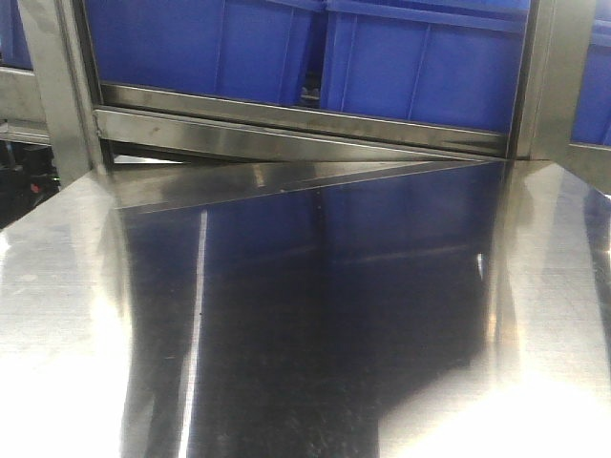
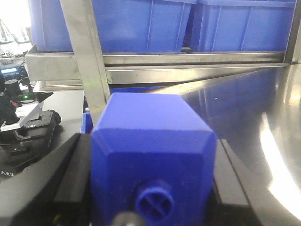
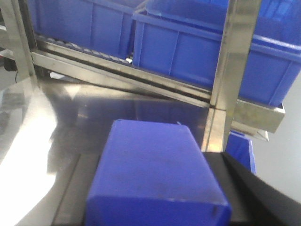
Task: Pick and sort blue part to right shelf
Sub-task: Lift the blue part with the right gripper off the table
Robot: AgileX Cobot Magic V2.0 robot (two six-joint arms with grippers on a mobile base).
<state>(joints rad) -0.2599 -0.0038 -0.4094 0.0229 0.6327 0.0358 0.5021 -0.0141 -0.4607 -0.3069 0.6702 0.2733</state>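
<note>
My left gripper (image 2: 153,188) is shut on a blue part (image 2: 153,136), a blocky piece with bevelled edges and a round slotted stud on its near face; black fingers (image 2: 70,174) press both its sides. My right gripper (image 3: 155,202) is shut on a second blue part (image 3: 153,169), a plain rectangular block. Both are held above the steel table (image 1: 305,334), facing the shelf. The shelf's large blue bins (image 1: 420,67) sit behind a brushed-steel front rail (image 1: 286,119). Neither gripper shows in the front view.
Steel uprights stand at the left (image 1: 57,86) and right (image 1: 549,76) of the shelf; one upright (image 3: 230,70) is close ahead of the right gripper, another (image 2: 87,61) ahead of the left. A black device (image 2: 23,122) sits left of the table.
</note>
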